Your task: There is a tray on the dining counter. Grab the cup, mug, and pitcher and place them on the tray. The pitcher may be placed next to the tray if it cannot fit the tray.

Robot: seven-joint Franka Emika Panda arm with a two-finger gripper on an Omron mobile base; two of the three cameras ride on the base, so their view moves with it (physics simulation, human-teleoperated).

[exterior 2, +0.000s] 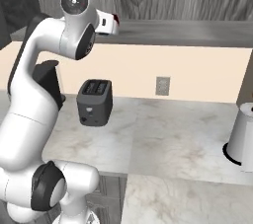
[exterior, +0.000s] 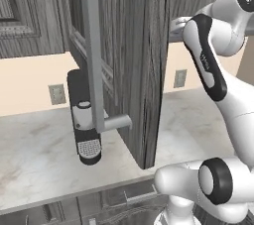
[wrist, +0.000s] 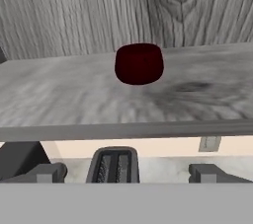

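Sitting on the shelf [wrist: 59,94], the mug [wrist: 139,63] lies beyond the open hand [wrist: 126,172].

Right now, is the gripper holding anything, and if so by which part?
Nothing is held. The gripper has its jaws wide open with only air between them, short of the dark red mug, which sits untouched on the cabinet shelf.

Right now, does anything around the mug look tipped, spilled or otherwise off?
Nothing looks spilled or damaged. The mug stands upright on the cabinet shelf, apart from the open gripper; its handle can't be made out. The cabinet door is swung wide open over the counter. The toaster stands upright below.
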